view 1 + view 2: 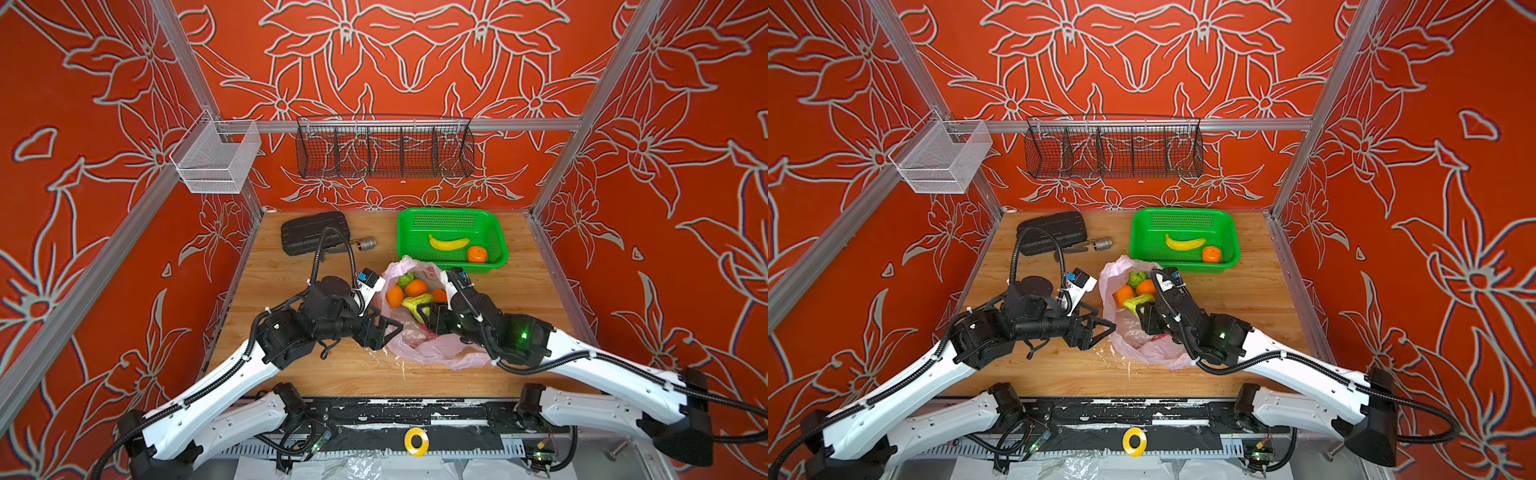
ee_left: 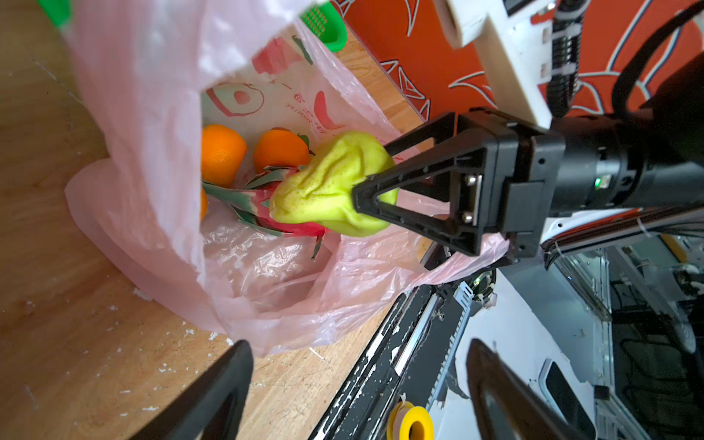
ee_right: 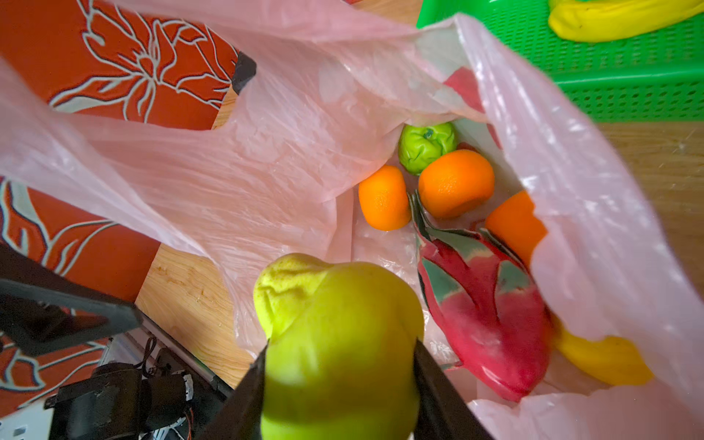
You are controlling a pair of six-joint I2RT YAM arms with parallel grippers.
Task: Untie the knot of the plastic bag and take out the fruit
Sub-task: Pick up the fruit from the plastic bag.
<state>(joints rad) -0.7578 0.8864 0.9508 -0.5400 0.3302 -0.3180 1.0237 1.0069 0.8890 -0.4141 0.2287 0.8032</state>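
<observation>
Right fingers (image 3: 438, 404) clamp a pale green fruit (image 1: 413, 305) at the plastic bag (image 1: 432, 353) mouth; left fingers (image 2: 224, 388) are spread and empty.
In both top views the fruit's long axis runs across the frame, free end leftward. The bag, mid-tabletop (image 1: 528, 299), holds oranges (image 1: 415, 287), a dragon fruit (image 3: 487, 324) and a bumpy green fruit (image 1: 405, 279). The green basket (image 1: 451, 220) above holds a banana (image 1: 449, 243) and an orange (image 1: 476, 254). The right side is bare.

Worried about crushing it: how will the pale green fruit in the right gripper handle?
Likely soft: the pale green fruit looks creased and dented where the right gripper pinches it. Its lumpy shape probably resists rolling.
</observation>
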